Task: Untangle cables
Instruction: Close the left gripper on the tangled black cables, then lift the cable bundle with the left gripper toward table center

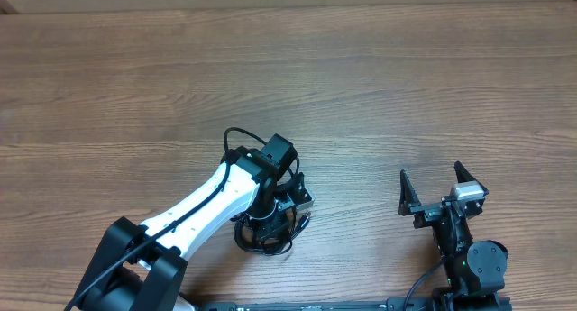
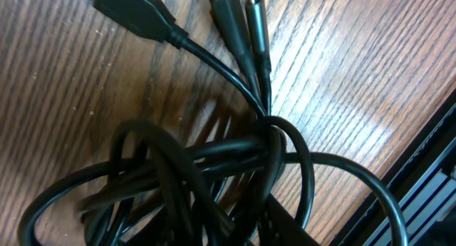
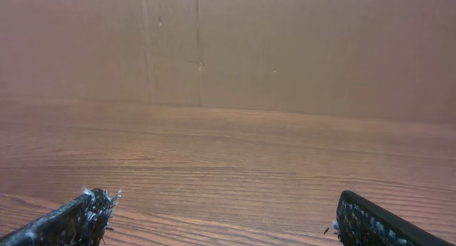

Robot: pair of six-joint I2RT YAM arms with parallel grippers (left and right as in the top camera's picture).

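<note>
Left wrist view: the lens sits right above the cables, a knotted clump of thin black loops filling most of the frame; no fingers show plainly here.
Left gripper: pointed down over the clump; its fingers are closing on the cables.
Right gripper: spread wide and holding nothing, well apart from the clump on its left; its fingertips frame only bare table.
Cables, place: near the front edge of the table, under the left arm, just beside the black rail.
Loose ends: a flat plug and slimmer plugs lie outside the knot, their leads running down into it.
Handling, as a judgement: light, limp and smooth-sheathed, likely to slip in a loose pinch; pulling one strand would probably drag the whole clump.
Where to hold: probably the lead just behind a plug, where the moulding thickens, with the other gripper pinning the clump.
Risk: a hard pull may tighten the crossing where several strands bunch together.
</note>
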